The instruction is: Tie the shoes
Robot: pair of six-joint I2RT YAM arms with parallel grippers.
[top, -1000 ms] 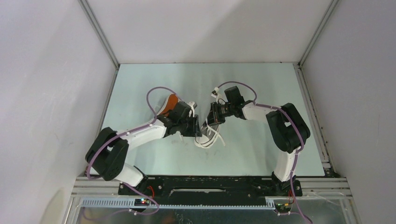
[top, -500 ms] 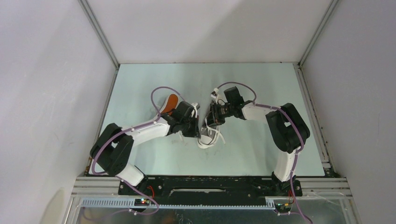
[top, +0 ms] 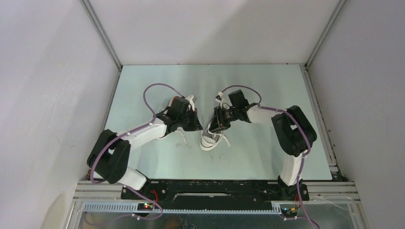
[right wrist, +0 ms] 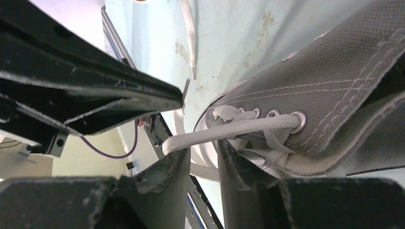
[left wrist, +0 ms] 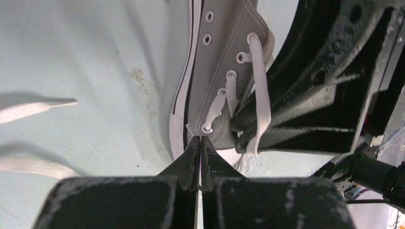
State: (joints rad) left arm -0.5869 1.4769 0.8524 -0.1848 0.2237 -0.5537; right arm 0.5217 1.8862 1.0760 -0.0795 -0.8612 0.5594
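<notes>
One grey shoe (top: 208, 142) with a white toe cap lies mid-table, toe toward the near edge. It also shows in the left wrist view (left wrist: 224, 62) and the right wrist view (right wrist: 325, 81). My left gripper (top: 199, 129) is at the shoe's left side, shut (left wrist: 199, 139), with a thin pale lace tip sticking out of its tips. My right gripper (top: 213, 127) is over the shoe's opening, jaws apart (right wrist: 200, 155). A white lace (right wrist: 229, 131) runs from the top eyelet across one of its fingertips. The second shoe is hidden under my left arm.
A loose lace end (left wrist: 43, 107) and another lace stretch (left wrist: 28, 164) lie on the pale table left of the shoe. White walls and metal frame rails (top: 102, 36) enclose the table. The two grippers are close together.
My left arm has swung away from me, and now covers the orange sole seen earlier. The right gripper has shifted slightly lower over the shoe.
</notes>
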